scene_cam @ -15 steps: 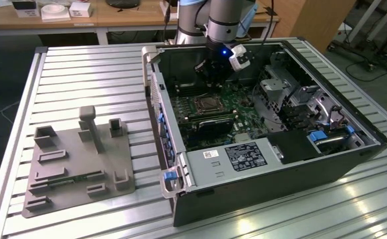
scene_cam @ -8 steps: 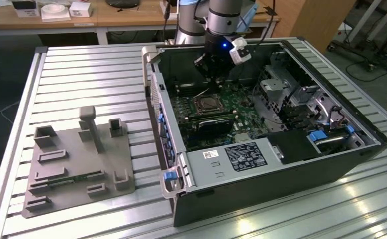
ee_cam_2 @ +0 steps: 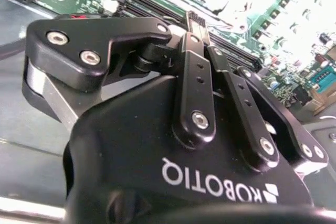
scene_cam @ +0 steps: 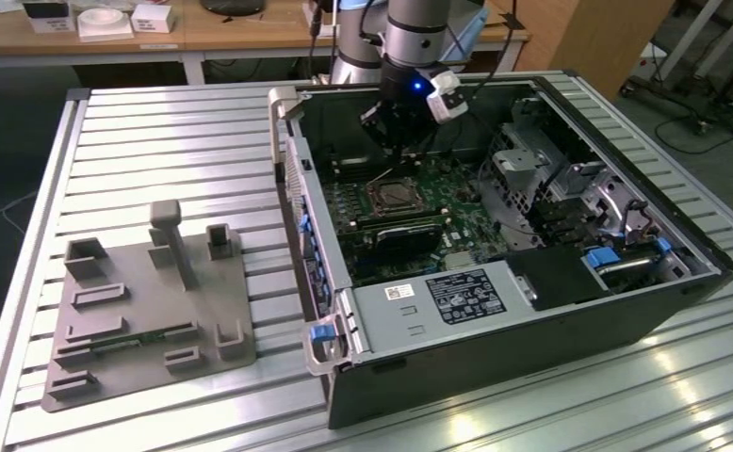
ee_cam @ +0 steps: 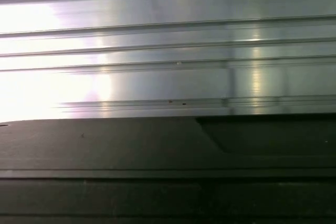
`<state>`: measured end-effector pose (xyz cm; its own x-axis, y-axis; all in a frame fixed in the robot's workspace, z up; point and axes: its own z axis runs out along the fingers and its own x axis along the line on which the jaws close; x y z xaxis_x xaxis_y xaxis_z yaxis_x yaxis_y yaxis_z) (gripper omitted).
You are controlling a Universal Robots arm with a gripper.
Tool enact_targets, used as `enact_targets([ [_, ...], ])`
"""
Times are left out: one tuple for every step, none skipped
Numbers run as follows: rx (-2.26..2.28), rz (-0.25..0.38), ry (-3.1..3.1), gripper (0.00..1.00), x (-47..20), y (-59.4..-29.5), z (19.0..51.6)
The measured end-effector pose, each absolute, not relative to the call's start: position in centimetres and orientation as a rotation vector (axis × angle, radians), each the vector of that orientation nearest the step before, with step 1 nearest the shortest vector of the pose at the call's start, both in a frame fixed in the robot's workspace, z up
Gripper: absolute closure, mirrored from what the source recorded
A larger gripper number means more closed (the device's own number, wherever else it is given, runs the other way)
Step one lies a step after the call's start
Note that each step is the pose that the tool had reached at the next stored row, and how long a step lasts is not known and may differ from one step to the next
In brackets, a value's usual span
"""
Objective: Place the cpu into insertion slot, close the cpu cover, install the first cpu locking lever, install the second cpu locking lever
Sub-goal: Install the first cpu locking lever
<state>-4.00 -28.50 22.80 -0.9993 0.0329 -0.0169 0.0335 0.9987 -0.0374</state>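
The insertion slot [scene_cam: 396, 196] lies on the green circuit board [scene_cam: 448, 202] inside the open computer case [scene_cam: 505, 358]. A silvery square frame, the cpu cover [scene_cam: 376, 197], lies flat on it around a dark middle. I cannot make out the cpu itself inside that window. My gripper [scene_cam: 396, 151] hangs just above the slot's far edge, pointing down. In the second wrist view the black fingers [ee_cam_2: 193, 66] run together to closed tips [ee_cam_2: 196, 20] with nothing visible between them, and the green board [ee_cam_2: 294, 40] lies beyond.
A grey fixture plate [scene_cam: 140, 311] with upright blocks sits on the slatted aluminium table [scene_cam: 153, 141] at the exterior view's left. Inside the case are a labelled box [scene_cam: 461, 294], a metal drive cage [scene_cam: 530, 165] and cables. The first wrist view shows table slats [ee_cam: 168, 66] and a black wall [ee_cam: 131, 156].
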Motion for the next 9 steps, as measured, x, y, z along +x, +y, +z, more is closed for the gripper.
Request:
enact_targets([
  [0.052, -0.059, 3.124, 0.9, -4.12, -28.5, 22.8],
  [0.052, -0.06, 3.124, 0.9, -4.2, -28.5, 22.8],
  [0.052, -0.062, 3.124, 0.9, -4.31, -28.5, 22.8],
  [0.052, -0.064, 3.124, 0.9, -4.4, -28.5, 22.81],
  [0.052, -0.065, 3.124, 0.9, -4.5, -28.5, 22.8],
  [0.052, -0.067, 3.124, 0.9, -4.61, -28.5, 22.8],
  [0.052, -0.069, 3.124, 0.9, -4.73, -28.5, 22.8],
  [0.052, -0.07, 3.124, 0.9, -4.82, -28.51, 22.8],
  [0.052, -0.071, 3.124, 0.9, -4.89, -28.51, 22.8],
])
